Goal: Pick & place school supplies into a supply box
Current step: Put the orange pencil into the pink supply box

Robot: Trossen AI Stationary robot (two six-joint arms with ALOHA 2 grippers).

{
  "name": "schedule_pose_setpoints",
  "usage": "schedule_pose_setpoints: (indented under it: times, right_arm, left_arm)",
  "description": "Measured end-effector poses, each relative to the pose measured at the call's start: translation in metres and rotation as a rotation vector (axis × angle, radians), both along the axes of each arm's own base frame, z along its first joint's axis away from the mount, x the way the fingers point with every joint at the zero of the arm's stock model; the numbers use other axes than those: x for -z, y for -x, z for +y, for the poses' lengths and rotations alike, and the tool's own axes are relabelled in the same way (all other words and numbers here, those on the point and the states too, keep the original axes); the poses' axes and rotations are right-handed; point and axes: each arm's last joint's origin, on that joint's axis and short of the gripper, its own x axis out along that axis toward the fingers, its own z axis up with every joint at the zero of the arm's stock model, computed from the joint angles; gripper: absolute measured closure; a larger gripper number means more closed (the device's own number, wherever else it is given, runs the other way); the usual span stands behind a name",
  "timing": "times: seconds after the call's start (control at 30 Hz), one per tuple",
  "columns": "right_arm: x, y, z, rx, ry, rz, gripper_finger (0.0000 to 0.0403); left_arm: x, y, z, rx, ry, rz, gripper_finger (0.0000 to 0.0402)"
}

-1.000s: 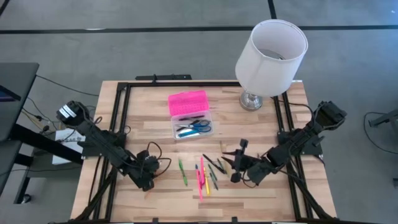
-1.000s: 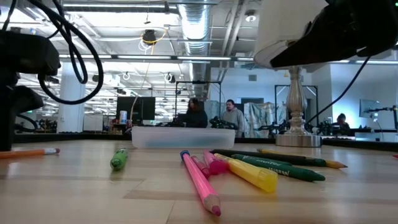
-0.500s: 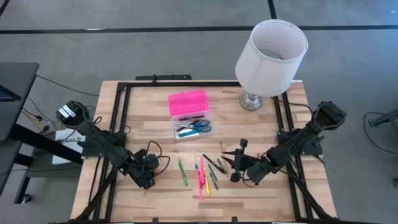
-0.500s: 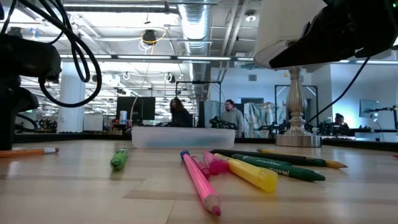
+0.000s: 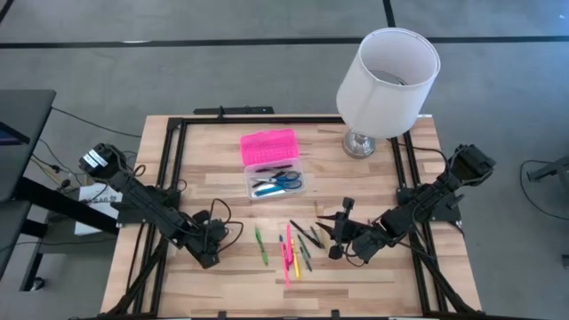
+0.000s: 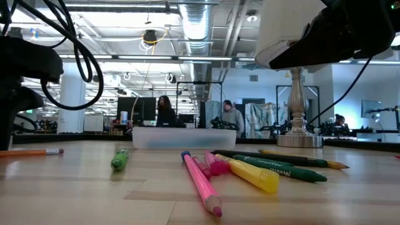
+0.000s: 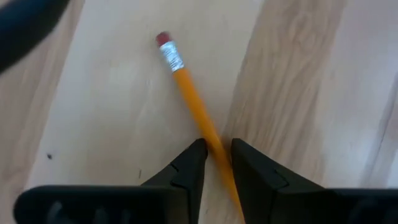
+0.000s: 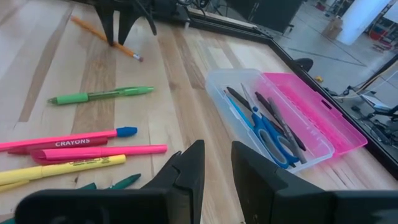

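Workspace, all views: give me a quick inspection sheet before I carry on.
Surface: wooden table with a black frame around it.
Job's things: supply box open, pink lid folded back, blue-handled scissors and dark pens inside. Orange pencil lies on the wood at the left. Green pen lies alone; pink, yellow and green markers are loosely piled mid-table.
Clutter: white lamp at the far right corner.
Grippers: left gripper is low over the table, its fingers either side of the orange pencil. Right gripper is open and holds nothing, beside the pile.
Cables: looped on the left arm and trailing off the left edge.
Surroundings: people standing far behind the table.
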Motion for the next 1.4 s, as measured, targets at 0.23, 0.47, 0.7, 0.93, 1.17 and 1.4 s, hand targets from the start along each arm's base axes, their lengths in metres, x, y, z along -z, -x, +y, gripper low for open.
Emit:
schedule_pose_setpoints:
  times: [0.23, 0.47, 0.7, 0.93, 1.17, 1.4]
  right_arm:
    - [0.000, 0.000, 0.000, 0.000, 0.000, 0.000, 0.0329]
    - [0.000, 0.000, 0.000, 0.000, -0.001, -0.001, 0.0329]
    - [0.000, 0.000, 0.000, 0.000, -0.001, -0.001, 0.0329]
    - [0.000, 0.000, 0.000, 0.000, -0.002, -0.001, 0.0329]
    - [0.000, 0.000, 0.000, 0.002, -0.008, -0.003, 0.0329]
    - [0.000, 0.000, 0.000, 0.003, -0.010, -0.004, 0.0329]
  left_arm:
    - [-0.002, -0.001, -0.001, 0.177, -0.049, 0.002, 0.0365]
    - [-0.002, -0.004, 0.000, 0.157, -0.040, -0.006, 0.0370]
    - [-0.003, -0.010, 0.004, 0.182, 0.020, 0.011, 0.0359]
    - [-0.003, -0.013, 0.009, 0.160, 0.025, 0.018, 0.0357]
    - [-0.004, -0.020, 0.012, 0.180, 0.041, -0.006, 0.0357]
    - [-0.007, -0.026, 0.017, 0.187, 0.031, -0.018, 0.0356]
